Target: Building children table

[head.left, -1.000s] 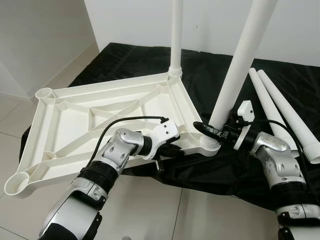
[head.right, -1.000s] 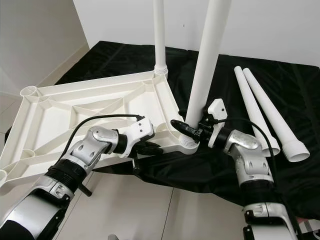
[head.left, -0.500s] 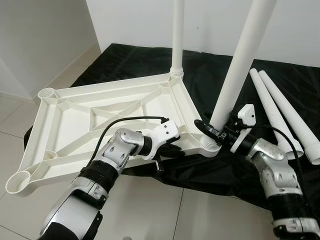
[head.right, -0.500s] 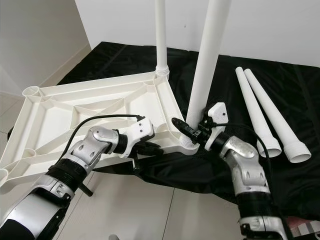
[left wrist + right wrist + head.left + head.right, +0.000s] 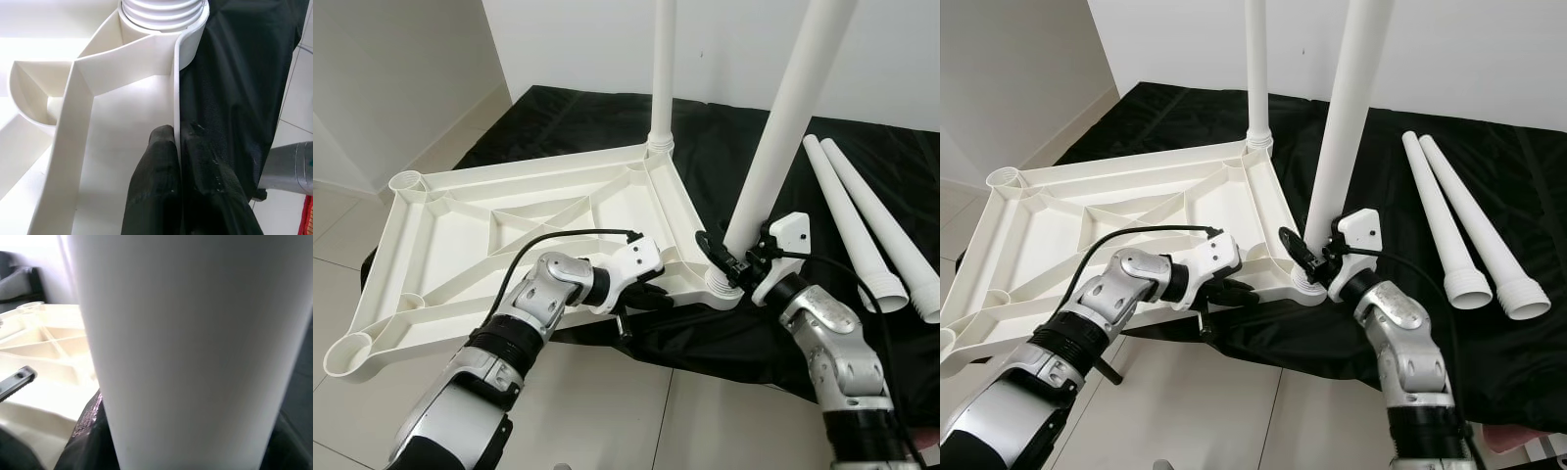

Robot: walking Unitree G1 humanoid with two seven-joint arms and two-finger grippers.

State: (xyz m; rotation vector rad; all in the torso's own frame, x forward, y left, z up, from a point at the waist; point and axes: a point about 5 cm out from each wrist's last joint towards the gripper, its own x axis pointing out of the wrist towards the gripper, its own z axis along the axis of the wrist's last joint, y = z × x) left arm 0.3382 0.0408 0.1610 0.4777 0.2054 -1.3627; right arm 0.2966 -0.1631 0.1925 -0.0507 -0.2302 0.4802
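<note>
The white children's table top point(image 5: 509, 230) lies upside down, ribs up, partly on a black cloth. A thin white leg point(image 5: 662, 69) stands in its far corner. A thicker white leg point(image 5: 783, 122) stands tilted in the near right corner socket point(image 5: 720, 286). My right gripper point(image 5: 729, 262) is shut around this leg's base; the leg point(image 5: 195, 347) is close before the right wrist camera. My left gripper point(image 5: 651, 294) is shut on the table top's near rim point(image 5: 177, 122), one finger point(image 5: 156, 186) inside and the other outside.
Two loose white legs point(image 5: 862, 220) lie side by side on the black cloth point(image 5: 744, 147) at the right. White walls rise behind and to the left. Tiled floor point(image 5: 636, 411) lies in front of the table top.
My right arm has swung its elbow toward me while the gripper stays on the leg's base. The tilted leg and the left gripper have barely moved.
</note>
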